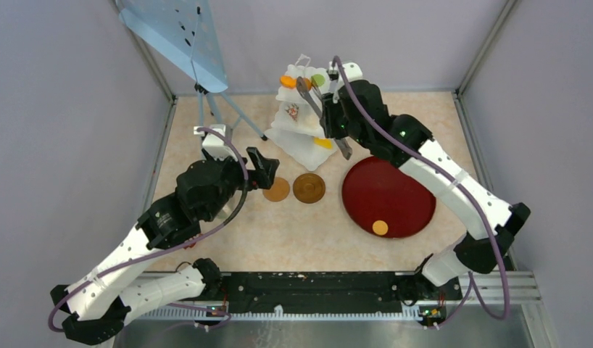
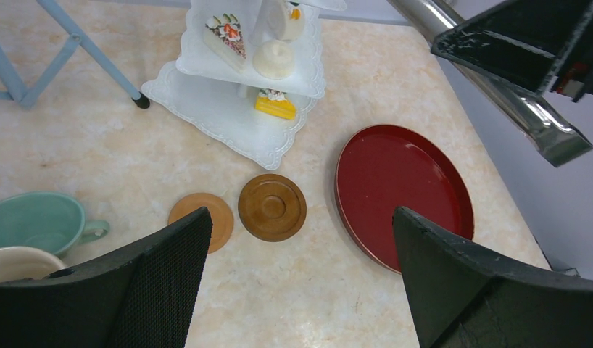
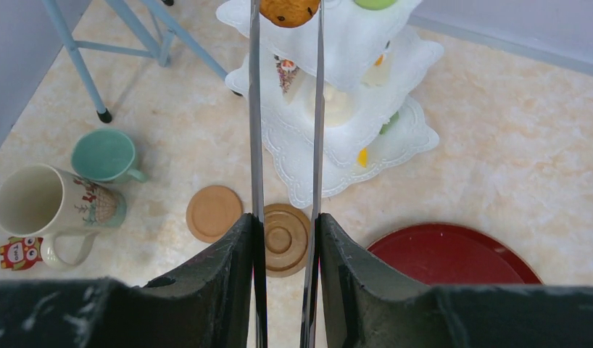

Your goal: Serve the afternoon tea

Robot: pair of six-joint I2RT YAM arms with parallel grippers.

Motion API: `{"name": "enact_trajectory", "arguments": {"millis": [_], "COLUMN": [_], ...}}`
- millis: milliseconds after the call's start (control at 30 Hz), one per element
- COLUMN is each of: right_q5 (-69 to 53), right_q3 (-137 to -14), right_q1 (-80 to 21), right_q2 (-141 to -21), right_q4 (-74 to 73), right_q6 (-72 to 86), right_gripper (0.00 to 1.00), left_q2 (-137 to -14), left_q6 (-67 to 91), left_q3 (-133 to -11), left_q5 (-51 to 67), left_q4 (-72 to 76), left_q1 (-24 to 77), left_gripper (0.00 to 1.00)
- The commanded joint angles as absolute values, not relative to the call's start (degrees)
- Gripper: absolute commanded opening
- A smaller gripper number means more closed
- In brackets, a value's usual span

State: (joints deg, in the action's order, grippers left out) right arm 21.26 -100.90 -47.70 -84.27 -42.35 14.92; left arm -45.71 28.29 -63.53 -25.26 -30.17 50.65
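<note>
The right gripper (image 3: pixel 285 221) is closed on the metal tongs (image 3: pixel 254 109), with both tong arms clamped between its fingers. The tong tips are positioned on either side of an orange sweet (image 3: pixel 292 9) on the top tier of the white tiered stand (image 3: pixel 351 51). Whether the sweet is gripped cannot be determined. A green round sweet (image 3: pixel 373 3) is located beside it, and a yellow wedge (image 2: pixel 275 106) is located on the bottom tier. One orange disc (image 1: pixel 380 227) is placed on the dark-red tray (image 1: pixel 388 188). The left gripper (image 2: pixel 301 217) is held above the table, jaws spread wide and empty. The teal cup (image 2: pixel 36 221) and cream mug (image 2: pixel 14 262) are set side by side, left of two wooden coasters (image 2: pixel 272 206).
</note>
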Motion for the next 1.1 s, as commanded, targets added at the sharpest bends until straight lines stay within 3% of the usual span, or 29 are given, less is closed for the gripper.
{"name": "enact_trajectory", "arguments": {"millis": [0, 767, 1067], "right_q5": [20.1, 23.1, 22.8], "right_q3": [-107.9, -117.7, -118.9], "right_q1": [-47.5, -47.6, -47.6], "right_q2": [-88.6, -98.9, -99.1], "right_q4": [-39.8, -48.8, -48.3], "right_q6": [12.1, 13.8, 12.7], "right_gripper": [0.29, 0.38, 0.5], "left_q2": [-44.1, -43.0, -43.1], "left_q6": [27.6, 26.4, 26.6], "left_q3": [-65.5, -65.2, -65.2], "left_q5": [-27.2, -27.9, -27.4], "left_q4": [-29.6, -29.6, -29.3], "left_q1": [50.5, 50.5, 50.4], "left_gripper": [0.99, 0.99, 0.99]}}
